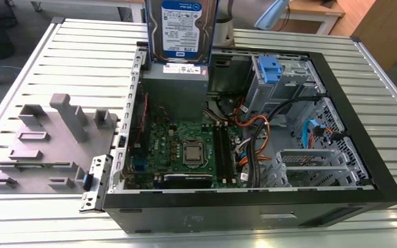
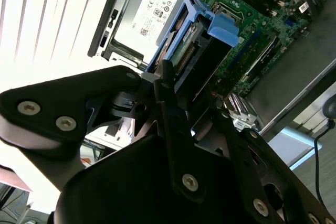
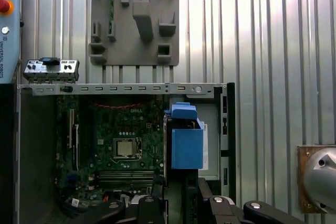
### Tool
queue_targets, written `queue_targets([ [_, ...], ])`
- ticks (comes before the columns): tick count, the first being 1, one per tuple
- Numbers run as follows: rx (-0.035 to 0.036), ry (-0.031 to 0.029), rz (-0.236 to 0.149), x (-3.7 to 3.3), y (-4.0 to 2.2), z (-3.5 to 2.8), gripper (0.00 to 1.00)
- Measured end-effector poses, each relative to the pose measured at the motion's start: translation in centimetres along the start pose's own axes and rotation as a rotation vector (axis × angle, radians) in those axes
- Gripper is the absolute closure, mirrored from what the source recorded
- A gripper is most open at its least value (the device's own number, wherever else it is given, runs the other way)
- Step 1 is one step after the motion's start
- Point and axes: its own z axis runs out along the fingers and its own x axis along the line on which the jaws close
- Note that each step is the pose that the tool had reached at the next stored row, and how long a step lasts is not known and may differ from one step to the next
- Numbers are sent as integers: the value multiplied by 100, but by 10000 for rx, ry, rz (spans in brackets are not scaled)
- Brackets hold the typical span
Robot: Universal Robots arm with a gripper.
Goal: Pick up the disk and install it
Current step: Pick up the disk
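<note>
As I watch, disk [image 1: 182, 31]: upright at the exterior view's top centre, above open computer case [image 1: 254, 217].
Gripper [image 2: 181, 85]: I see it clamped on the disk.

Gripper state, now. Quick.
Gripper: shut on the disk, holding it upright over the open computer case.

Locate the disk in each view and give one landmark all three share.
Exterior view: the disk stands upright at top centre, above the far end of the computer case.
Second wrist view: the disk, with blue rails, is in front of the power supply.
First wrist view: the disk is end-on, beside the circuit board.
Shared landmark: the green circuit board.
</note>
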Motion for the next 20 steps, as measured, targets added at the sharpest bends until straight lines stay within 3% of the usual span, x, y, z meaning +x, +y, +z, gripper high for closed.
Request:
queue_targets([
  [20, 1, 0, 0, -6, -201, -7, 65],
])
